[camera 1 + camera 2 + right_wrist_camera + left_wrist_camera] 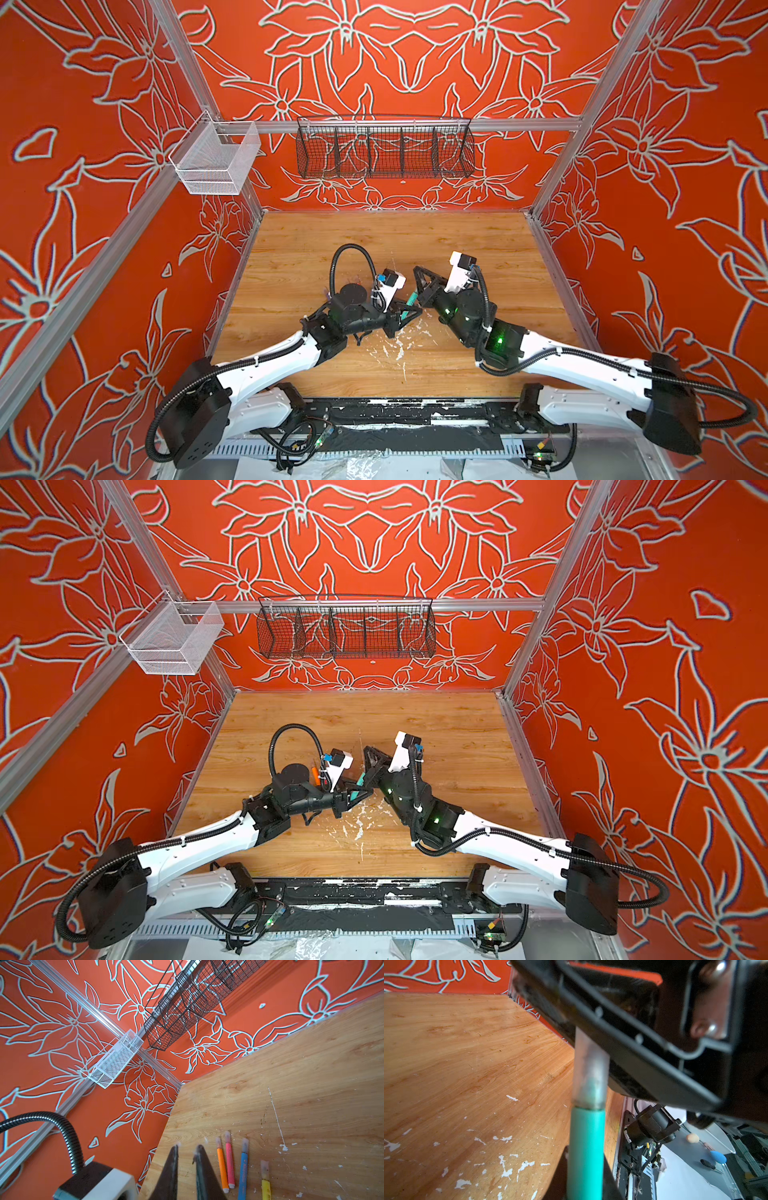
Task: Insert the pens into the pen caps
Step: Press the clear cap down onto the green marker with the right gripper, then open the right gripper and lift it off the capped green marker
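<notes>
Mid-table we pinch slim green marker pen (585,1147) in left gripper (410,312), its stubby translucent cap (589,1072) between right gripper's fingers (standing apart), prob. to seat it.

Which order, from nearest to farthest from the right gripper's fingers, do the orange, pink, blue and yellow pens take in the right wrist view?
1. Orange pen, right beside the fingers.
2. Pink pen, next to it.
3. Blue pen, beyond the pink.
4. Yellow pen, outermost.
</notes>
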Controlling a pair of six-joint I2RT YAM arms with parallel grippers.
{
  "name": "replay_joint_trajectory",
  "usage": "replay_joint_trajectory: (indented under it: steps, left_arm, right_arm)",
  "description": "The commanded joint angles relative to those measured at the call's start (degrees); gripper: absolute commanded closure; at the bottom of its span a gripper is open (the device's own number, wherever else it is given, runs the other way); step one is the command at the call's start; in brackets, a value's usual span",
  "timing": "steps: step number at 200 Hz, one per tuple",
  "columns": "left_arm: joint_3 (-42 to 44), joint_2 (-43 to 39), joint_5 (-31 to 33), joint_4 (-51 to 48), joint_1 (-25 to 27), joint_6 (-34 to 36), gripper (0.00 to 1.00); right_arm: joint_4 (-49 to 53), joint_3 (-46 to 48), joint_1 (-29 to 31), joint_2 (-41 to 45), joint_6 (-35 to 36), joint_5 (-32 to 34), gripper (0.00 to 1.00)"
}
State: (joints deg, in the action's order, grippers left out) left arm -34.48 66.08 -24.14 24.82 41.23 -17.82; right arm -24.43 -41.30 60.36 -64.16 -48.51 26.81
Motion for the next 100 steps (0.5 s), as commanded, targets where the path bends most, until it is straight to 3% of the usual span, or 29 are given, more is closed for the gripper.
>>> replay_joint_trajectory:
  steps: [1, 21, 48, 76, 100]
  left_arm:
    - [-7.45, 1.29, 32.65, 17.57, -7.26, -4.37, 1.0]
    - [-8.0, 1.96, 33.71, 19.35, -7.36, -2.24, 1.0]
    - [-9.25, 2.46, 27.02, 18.52, -10.57, -6.61, 1.0]
    - [-8.05, 0.66, 25.35, 16.91, -11.8, -8.17, 1.0]
    - [-7.33, -2.04, 29.14, 9.67, -10.03, -6.4, 1.0]
  right_arm:
    - [10.06, 3.46, 9.94, -2.27, -2.46, -20.95, 1.0]
    - [7.55, 3.48, 10.28, -3.64, -2.52, -22.96, 1.0]
    - [3.5, 3.6, 10.27, -5.23, -1.34, -25.02, 1.0]
    - [6.23, 3.39, 10.14, -3.22, -0.07, -20.55, 1.0]
    - [12.57, 2.0, 9.74, 0.35, 1.38, -15.09, 1.0]
